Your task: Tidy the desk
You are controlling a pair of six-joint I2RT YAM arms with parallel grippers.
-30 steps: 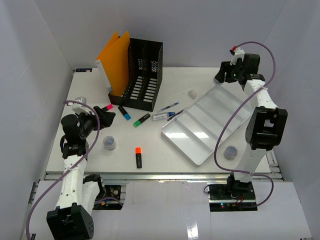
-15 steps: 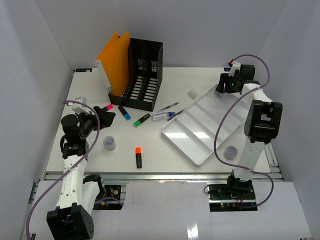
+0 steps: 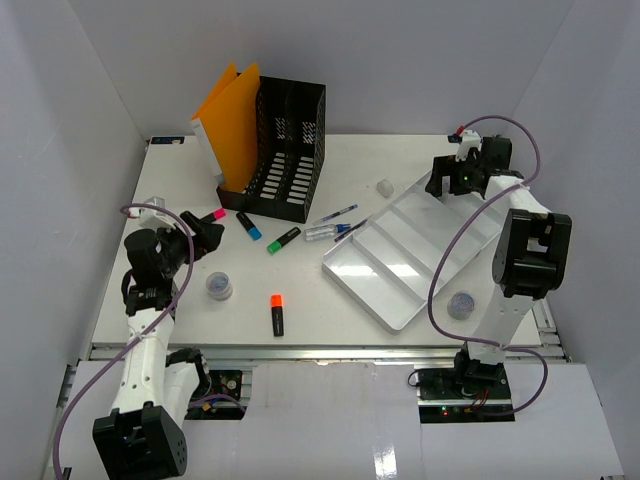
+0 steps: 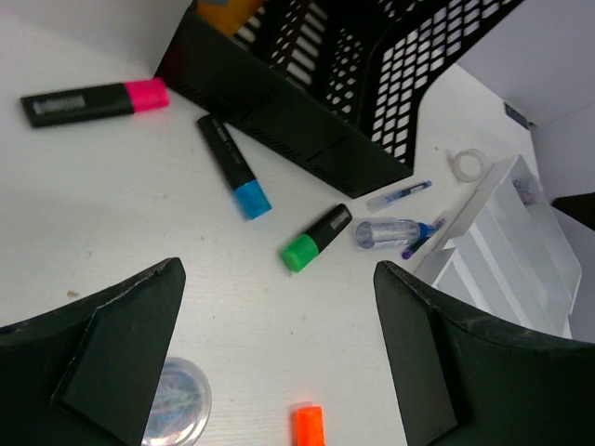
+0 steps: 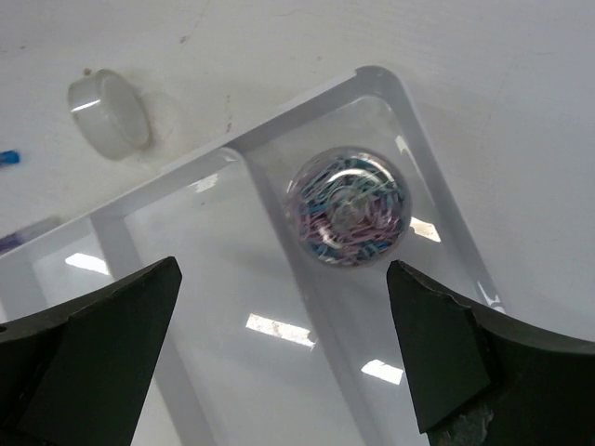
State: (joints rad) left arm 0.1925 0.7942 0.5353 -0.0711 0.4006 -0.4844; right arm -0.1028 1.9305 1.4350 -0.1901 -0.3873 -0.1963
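At the far right of the large flat white desk (image 3: 340,165), the right gripper (image 5: 279,353) hangs with jaws wide apart and empty over a white compartmented plastic tray (image 3: 385,285). A small round clear tub of coloured paper clips (image 5: 348,206) lies loose in the tray's far end compartment. At the near left, the left gripper (image 4: 274,348), jaws also apart and empty, points toward a black green-capped highlighter (image 4: 316,239). That pen looks light, stiff and slick, so grip it mid-barrel, across its width. The desk itself is rigid and lies beneath everything.

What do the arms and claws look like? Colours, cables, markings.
The left arm and right arm are alike: white link shells, black joint housings. A purple cable loops loose along each. The left claw and right claw each have two matte black wedge-shaped fingers. A green light shows by the right wrist.
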